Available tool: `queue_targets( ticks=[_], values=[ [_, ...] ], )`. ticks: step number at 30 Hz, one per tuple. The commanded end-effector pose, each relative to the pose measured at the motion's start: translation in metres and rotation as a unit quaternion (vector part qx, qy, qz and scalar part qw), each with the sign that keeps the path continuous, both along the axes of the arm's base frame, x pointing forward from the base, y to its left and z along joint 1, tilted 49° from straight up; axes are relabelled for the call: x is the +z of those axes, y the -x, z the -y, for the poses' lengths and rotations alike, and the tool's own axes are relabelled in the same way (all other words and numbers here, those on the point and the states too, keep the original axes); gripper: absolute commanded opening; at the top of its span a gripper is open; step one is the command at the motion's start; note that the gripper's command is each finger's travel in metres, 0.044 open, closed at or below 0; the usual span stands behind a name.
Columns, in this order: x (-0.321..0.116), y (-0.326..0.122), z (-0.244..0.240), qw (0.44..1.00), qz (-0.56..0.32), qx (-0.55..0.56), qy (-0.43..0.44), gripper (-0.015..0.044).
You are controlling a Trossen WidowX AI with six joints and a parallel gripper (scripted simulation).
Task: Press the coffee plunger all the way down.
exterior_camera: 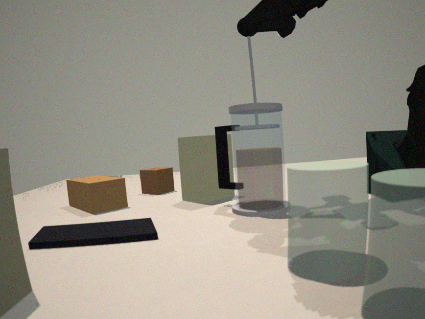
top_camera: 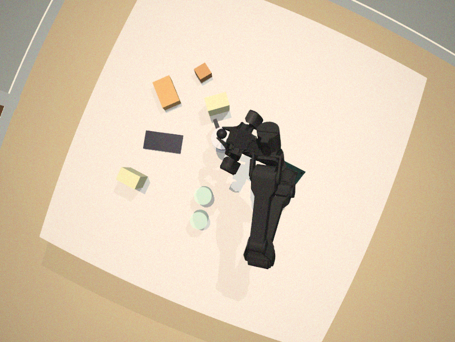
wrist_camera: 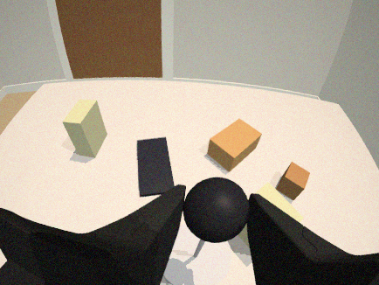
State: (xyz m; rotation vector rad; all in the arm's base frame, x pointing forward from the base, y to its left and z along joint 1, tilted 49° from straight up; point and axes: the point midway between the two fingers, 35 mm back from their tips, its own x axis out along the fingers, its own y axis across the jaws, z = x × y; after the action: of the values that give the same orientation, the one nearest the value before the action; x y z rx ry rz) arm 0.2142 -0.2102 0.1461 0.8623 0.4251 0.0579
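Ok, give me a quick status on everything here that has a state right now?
Gripper: shut on the plunger knob.
Plunger knob: held between the fingers, at full height.
Plunger rod: fully raised, filter disc near the lid.
Coffee press: upright on the table, about half full of brown liquid.
Two green cups: upright.

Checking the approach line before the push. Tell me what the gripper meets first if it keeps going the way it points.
The gripper is already shut on the plunger knob; beyond it along the wrist view, probably the dark flat slab, though depth is unclear.
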Motion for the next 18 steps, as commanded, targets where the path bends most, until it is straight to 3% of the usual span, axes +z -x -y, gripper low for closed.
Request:
queue_targets(
  ticks=[1, 18],
  values=[
    [0.001, 0.0, 0.0, 1.0, 0.001, -0.001, 0.001, 0.0128],
    [-0.015, -0.005, -0.013, 1.0, -0.002, 0.0, 0.002, 0.0128]
  ],
)
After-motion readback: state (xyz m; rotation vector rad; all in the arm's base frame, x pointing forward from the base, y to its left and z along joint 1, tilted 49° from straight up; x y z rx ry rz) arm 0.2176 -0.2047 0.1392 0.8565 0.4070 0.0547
